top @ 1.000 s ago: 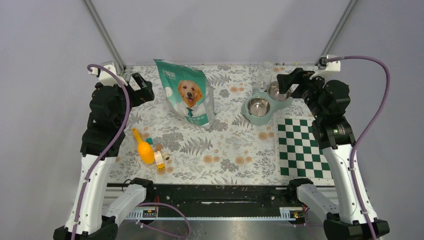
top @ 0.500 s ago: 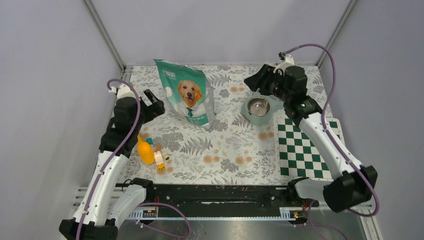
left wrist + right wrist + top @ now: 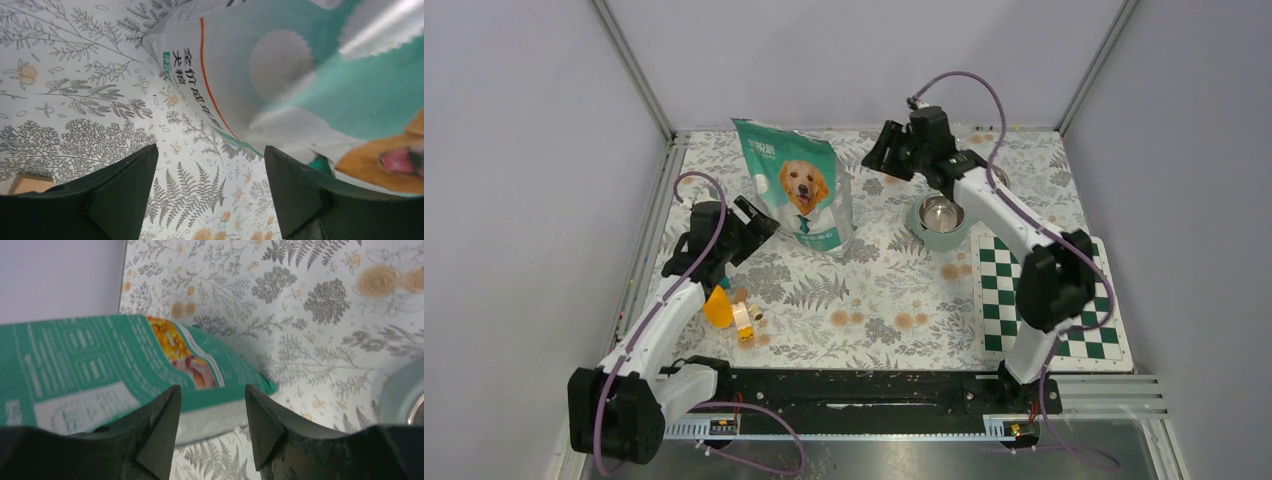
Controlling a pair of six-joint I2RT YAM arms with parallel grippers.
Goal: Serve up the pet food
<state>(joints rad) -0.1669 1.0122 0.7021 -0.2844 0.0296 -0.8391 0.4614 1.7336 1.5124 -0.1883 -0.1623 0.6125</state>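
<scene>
The teal pet food bag (image 3: pixel 796 185) with a golden retriever on it stands upright at the back middle of the table. No kibble shows; it is hidden inside the bag. My left gripper (image 3: pixel 761 220) is open and empty just left of the bag's lower part. In the left wrist view the bag (image 3: pixel 300 70) fills the upper right beyond the gripper (image 3: pixel 210 192). My right gripper (image 3: pixel 877 155) is open and empty, off the bag's upper right side. In the right wrist view the bag (image 3: pixel 100 365) lies ahead of the gripper (image 3: pixel 212 427).
A teal double feeder (image 3: pixel 919 228) with a steel bowl (image 3: pixel 941 213) sits right of the bag, its edge (image 3: pixel 400 392) in the right wrist view. An orange scoop (image 3: pixel 716 305) and small toy blocks (image 3: pixel 744 322) lie front left. A green checkerboard (image 3: pixel 1039 295) lies at the right.
Both arms have swung inward from the table's sides toward the bag: the left gripper to its lower left, the right gripper past the feeder to its upper right. Bag unmoved.
</scene>
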